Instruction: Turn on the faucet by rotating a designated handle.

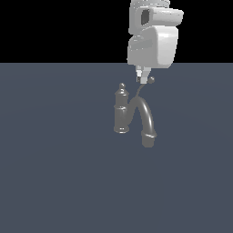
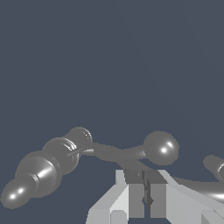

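Note:
The grey faucet [image 1: 121,111] stands on the flat floor, with an upright post topped by a finial and a thick arched spout [image 1: 146,119] curving down toward the exterior view's right. The handle [image 1: 138,93] is a thin curved lever rising from the post to a small ball knob [image 1: 150,80]. My gripper [image 1: 142,77] hangs just beside the knob, on the exterior view's left of it, with its jaws together and nothing between them. The wrist view shows the post [image 2: 46,165], the lever [image 2: 114,152], the knob [image 2: 161,148] and my gripper [image 2: 145,176] right below the knob.
The floor [image 1: 54,173] is a plain dark blue-grey surface with no other objects. The spout's end [image 2: 215,166] shows at the edge of the wrist view, far below my fingers.

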You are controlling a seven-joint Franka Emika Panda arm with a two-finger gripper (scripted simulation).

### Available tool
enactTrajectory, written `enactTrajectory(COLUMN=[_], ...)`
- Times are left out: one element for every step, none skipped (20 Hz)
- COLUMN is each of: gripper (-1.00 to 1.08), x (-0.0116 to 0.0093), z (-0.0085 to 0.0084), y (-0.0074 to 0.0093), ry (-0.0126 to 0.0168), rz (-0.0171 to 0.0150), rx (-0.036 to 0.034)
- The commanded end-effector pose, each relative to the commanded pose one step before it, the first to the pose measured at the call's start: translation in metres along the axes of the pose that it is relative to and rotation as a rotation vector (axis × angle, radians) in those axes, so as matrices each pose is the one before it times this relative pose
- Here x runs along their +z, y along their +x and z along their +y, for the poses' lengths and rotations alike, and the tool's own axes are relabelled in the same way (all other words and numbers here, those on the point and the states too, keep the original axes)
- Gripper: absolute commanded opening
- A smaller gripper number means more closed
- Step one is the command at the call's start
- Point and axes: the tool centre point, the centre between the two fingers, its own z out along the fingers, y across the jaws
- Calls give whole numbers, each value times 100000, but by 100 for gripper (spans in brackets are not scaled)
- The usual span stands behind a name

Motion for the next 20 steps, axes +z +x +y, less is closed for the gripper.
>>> enactTrajectory(gripper=[-100,-100,-100,-100,-100,-100,-100,-100,-100,-100,-100,-100,-100,-100,-100,-100,-100,-100,-100,-100], x=[0,6,6,6,6,6,6,6,6,6,6,6,6,5,6,6,5,6,6,5], z=[-206,-212,-211,-210,-209,-208,-208,-207,-206,-207,-204,-203,-202,-204,-201,-200,-201,-198,-197,-199], y=[271,284,283,282,282,281,280,279,278,270,276,275,274,266,272,271,263,269,268,260], ry=[4,-12,-12,-12,-12,-12,-12,-12,-12,-11,-12,-12,-12,-11,-12,-12,-11,-12,-12,-11], rz=[-33,8,8,8,8,8,8,8,8,7,8,7,7,6,7,7,6,7,7,6], rx=[68,96,97,97,97,97,97,97,97,84,97,97,97,84,97,97,84,97,97,84])
